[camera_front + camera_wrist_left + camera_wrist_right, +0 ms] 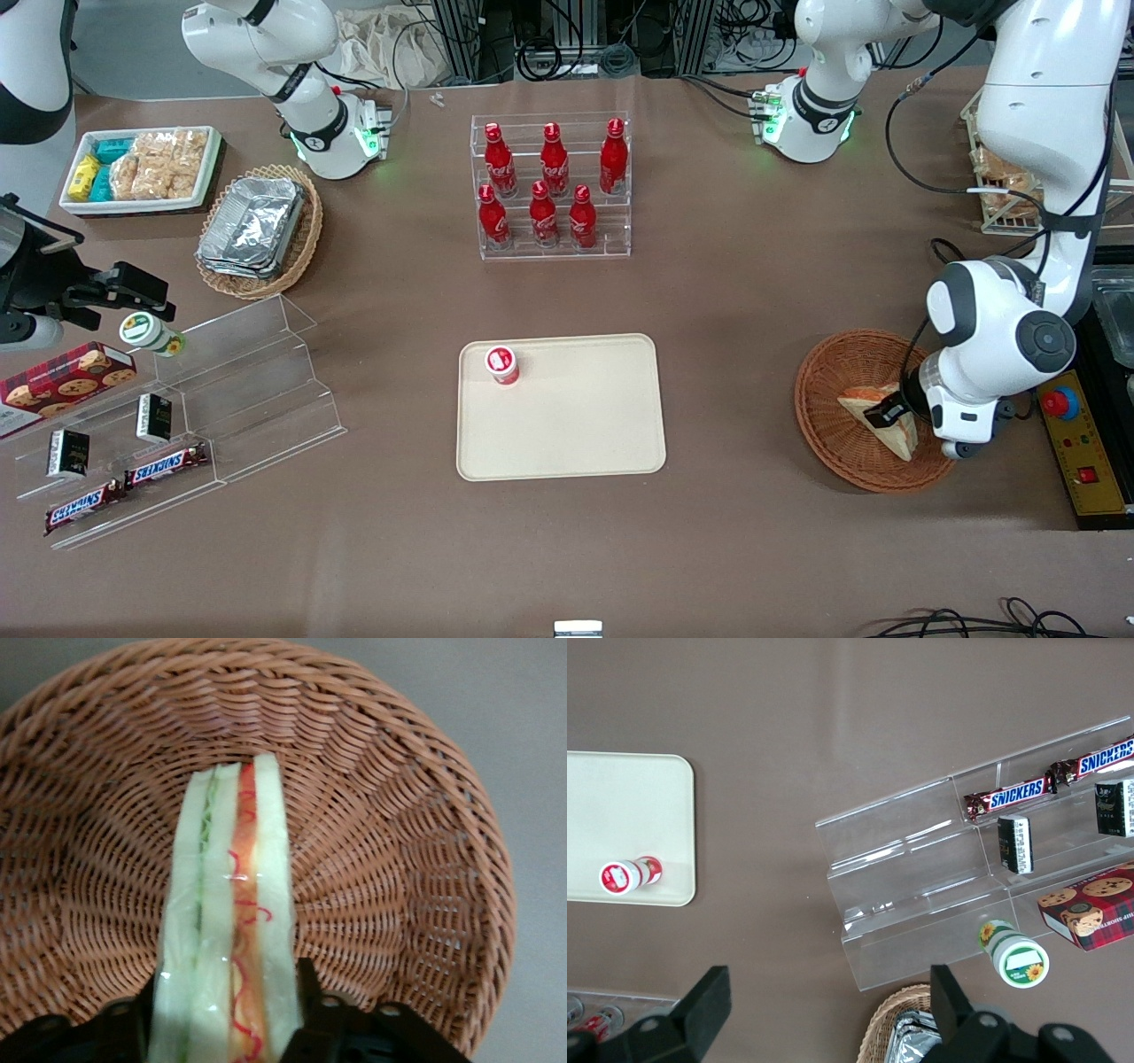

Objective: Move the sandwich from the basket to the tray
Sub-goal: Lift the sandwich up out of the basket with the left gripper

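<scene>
The Snickers bars [126,483] lie nearest the front camera, on the clear stepped shelf [221,399] toward the parked arm's end. At mid-table the tray [576,416] carries a small red-capped bottle [501,364] (upright, in one corner). Toward the working arm's end, the sandwich [232,921] sits in the basket [828,372], and the gripper [229,1014] pinches it, a finger [310,1010] pressed against each bread face.

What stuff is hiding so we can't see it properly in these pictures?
- Front view: the gripper and arm cover part of the sandwich in the basket.
- Left wrist view: the sandwich's near end is cut off by the picture's edge.
- Right wrist view: the tray is cut off too.
</scene>
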`<action>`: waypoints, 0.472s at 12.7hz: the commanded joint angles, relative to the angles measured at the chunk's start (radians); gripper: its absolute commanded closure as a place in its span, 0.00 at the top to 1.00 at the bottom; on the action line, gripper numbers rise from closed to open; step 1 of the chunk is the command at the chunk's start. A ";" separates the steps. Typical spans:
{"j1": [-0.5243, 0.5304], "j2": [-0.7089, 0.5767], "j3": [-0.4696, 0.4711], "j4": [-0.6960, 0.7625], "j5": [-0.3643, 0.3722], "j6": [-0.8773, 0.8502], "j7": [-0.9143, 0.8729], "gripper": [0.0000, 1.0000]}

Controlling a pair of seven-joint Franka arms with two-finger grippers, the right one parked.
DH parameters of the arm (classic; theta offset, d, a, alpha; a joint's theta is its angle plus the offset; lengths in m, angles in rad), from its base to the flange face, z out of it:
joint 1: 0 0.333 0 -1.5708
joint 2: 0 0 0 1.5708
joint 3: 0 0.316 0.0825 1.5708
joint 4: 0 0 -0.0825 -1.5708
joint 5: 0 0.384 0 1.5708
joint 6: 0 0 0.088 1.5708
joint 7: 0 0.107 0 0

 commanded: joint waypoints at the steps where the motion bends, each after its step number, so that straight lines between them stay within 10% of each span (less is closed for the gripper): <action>1: -0.013 -0.008 0.003 0.019 0.020 0.001 -0.038 0.00; 6: -0.015 -0.077 0.003 0.147 0.020 -0.284 -0.035 0.00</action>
